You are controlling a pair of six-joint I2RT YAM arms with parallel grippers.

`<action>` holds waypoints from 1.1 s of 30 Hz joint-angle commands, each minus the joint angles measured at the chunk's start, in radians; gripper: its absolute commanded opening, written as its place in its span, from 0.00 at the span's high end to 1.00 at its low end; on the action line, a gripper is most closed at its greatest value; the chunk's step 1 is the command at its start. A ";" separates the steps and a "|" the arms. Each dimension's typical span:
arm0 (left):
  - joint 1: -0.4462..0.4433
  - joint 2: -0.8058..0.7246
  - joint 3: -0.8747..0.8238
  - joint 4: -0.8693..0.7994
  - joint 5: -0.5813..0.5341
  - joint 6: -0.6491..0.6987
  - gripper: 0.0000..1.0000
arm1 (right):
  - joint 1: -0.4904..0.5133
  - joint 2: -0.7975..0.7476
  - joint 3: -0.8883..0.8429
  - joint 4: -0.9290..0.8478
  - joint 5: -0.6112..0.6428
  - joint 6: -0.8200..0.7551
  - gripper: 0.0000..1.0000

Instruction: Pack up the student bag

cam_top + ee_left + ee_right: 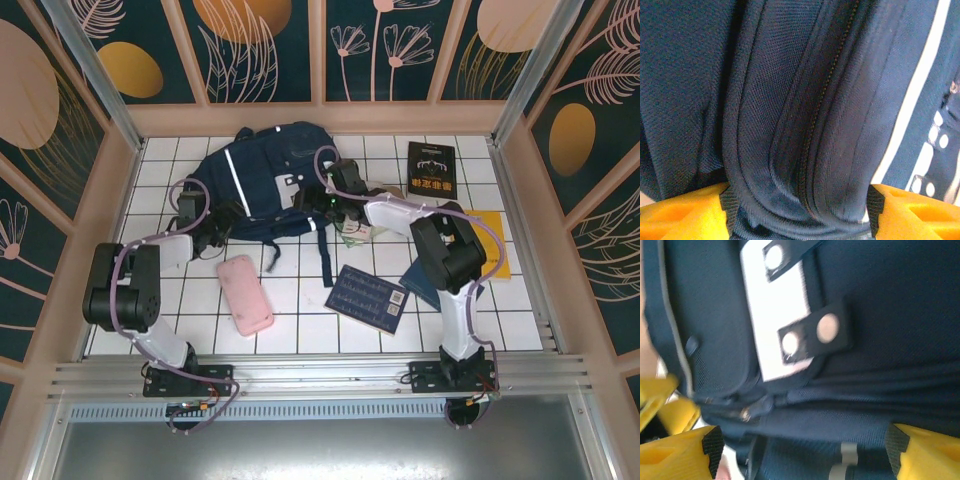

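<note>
The left gripper (pixel 800 219) stands with its orange fingers wide apart, black pads facing in. A thick fold of cloth bulges up between them, but they are not closed on it. The right gripper (pixel 801 446) is spread just as wide, holding nothing, with dark cloth across the gap between its pads.

Both folds belong to the large navy-blue fabric backpack (pixel 262 170), which lies slumped on the white tiled table (pixel 300 335) at the far middle, its dark straps trailing toward the arms. The left gripper sits at its near left edge and the right gripper at its right side.

A closed dark zipper line (pixel 825 100) runs down the fold in front of the left fingers. A white rectangular patch with round snap tabs (pixel 777 315) lies ahead of the right fingers, and below it is what looks like a small metal zip pull (pixel 746 414).

The bag looks soft and floppy. It will likely sag and bunch instead of holding its shape, and thin layers could slip from the pads. A doubled seam beside the zipper, or the pull itself, seems the surest place to pinch.

Nearer the arms lie a flat pink pouch (pixel 245 293) and a dark blue patterned book (pixel 367 297). A black book (pixel 431 170) lies far right.
</note>
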 commanded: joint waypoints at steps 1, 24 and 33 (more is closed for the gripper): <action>-0.054 -0.036 -0.045 0.007 0.007 -0.029 0.29 | -0.022 0.085 0.136 -0.073 0.010 -0.028 0.15; 0.058 0.013 0.444 -0.455 -0.417 0.317 0.05 | -0.067 -0.021 0.190 -0.056 -0.067 -0.128 0.11; 0.074 0.307 0.684 -0.520 -0.360 0.345 0.06 | -0.017 -0.071 -0.006 -0.018 0.020 0.114 0.13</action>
